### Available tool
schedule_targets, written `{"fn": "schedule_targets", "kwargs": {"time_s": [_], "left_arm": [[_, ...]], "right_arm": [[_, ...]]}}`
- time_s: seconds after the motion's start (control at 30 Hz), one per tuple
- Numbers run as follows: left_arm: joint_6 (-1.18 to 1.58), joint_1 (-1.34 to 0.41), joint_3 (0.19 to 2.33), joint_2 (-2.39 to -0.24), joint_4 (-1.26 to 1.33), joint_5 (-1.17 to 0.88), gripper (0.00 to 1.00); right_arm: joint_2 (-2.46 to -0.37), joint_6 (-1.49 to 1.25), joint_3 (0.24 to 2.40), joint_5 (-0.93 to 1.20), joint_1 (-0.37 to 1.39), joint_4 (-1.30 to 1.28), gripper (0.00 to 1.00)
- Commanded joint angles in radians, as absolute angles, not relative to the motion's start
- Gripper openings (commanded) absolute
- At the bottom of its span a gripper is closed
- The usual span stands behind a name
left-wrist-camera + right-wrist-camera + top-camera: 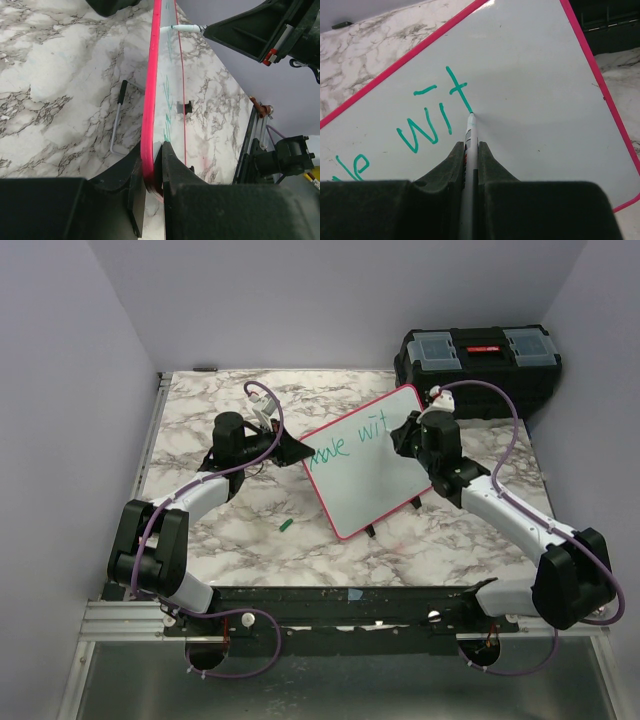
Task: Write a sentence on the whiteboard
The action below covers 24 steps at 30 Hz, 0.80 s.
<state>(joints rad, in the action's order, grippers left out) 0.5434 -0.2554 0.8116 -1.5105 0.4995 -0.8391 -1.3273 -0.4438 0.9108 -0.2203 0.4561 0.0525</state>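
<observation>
Black gripper fingers fill the bottom of both wrist views. The left gripper (pixel 152 150) is pinching the pink-red frame of the one whiteboard (pixel 165 90) at its left corner, one finger on each face of the board. The right gripper (pixel 468 150) is pressed together on a single marker (pixel 470 127). The marker's tip touches the white face at the foot of a teal-green "t". In the right wrist view three whole letters read "wit", and two more, "le", show further left.

From above, two arms reach in from the near edge, one on each side. The whiteboard sits in the middle of the marbled surface (pixel 250 530), turned diagonally between the two grippers. One line of green writing runs across its upper half. Two small black clips (pixel 372 530) poke out beneath its near edge. The board is tipped up, not lying flat.

One small green piece (pixel 286 526) lies on the surface near the board's lower left corner, apart from it. One black toolbox (pixel 478 365) with two clear-lidded compartments stands at the far right corner. It is near the board's top corner but not touching it.
</observation>
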Motion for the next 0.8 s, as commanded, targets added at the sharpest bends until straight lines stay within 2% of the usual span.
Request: {"fn": "schedule_targets", "kwargs": {"time_s": [0.0, 0.4, 0.77], "left_arm": [[0.407, -0.262, 0.819, -1.506, 0.5, -0.843, 0.0], [0.41, -0.262, 0.821, -1.511, 0.506, -0.846, 0.0], [0.408, -0.262, 0.819, -1.509, 0.505, -0.844, 0.0]], "right_arm": [[-1.311, -0.445, 0.895, -0.227, 0.449, 0.021, 0.01], [-1.372, -0.409, 1.004, -0.297, 0.449, 0.021, 0.01], [-1.226, -0.407, 1.068, -0.335, 0.449, -0.076, 0.01]]}}
